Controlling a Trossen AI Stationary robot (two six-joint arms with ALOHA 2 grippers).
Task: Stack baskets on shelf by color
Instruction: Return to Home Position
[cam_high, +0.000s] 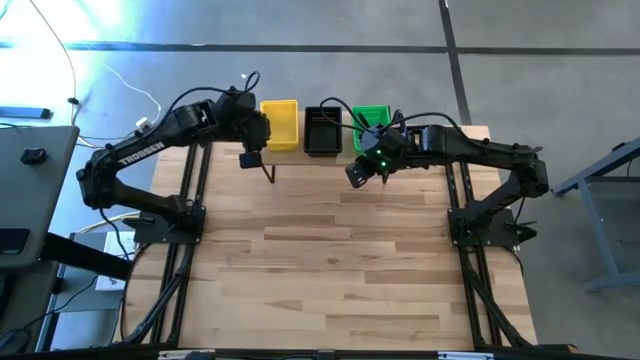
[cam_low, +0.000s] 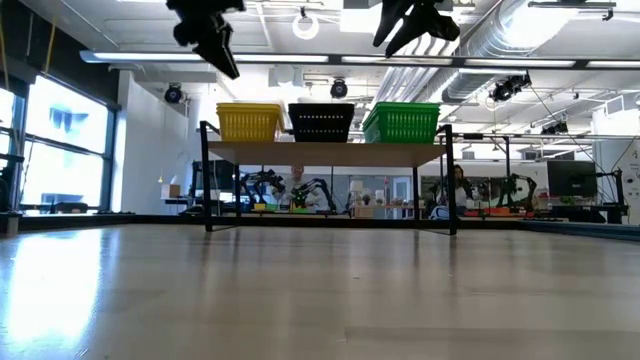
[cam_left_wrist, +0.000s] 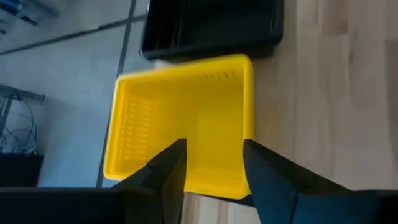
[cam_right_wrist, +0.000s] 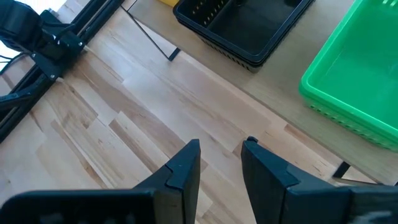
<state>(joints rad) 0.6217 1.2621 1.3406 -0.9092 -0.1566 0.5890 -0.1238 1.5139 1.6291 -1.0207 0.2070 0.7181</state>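
Note:
The shelf (cam_low: 325, 152) stands at the table's far edge on thin black legs. On it sit a yellow basket stack (cam_high: 279, 123) (cam_low: 249, 121), a black stack (cam_high: 322, 128) (cam_low: 321, 122) and a green stack (cam_high: 371, 124) (cam_low: 401, 122), side by side. My left gripper (cam_high: 251, 158) (cam_left_wrist: 213, 165) hovers open above the near left part of the shelf, over the yellow basket (cam_left_wrist: 183, 121). My right gripper (cam_high: 357, 176) (cam_right_wrist: 221, 163) hangs open above the table, just near of the green stack (cam_right_wrist: 354, 74).
The wooden tabletop (cam_high: 340, 260) stretches wide toward the near edge. Both arm bases (cam_high: 165, 225) (cam_high: 490, 225) stand at the table's sides. Beyond the shelf lies grey floor with cables (cam_high: 120, 80); a lab room shows behind in the low view.

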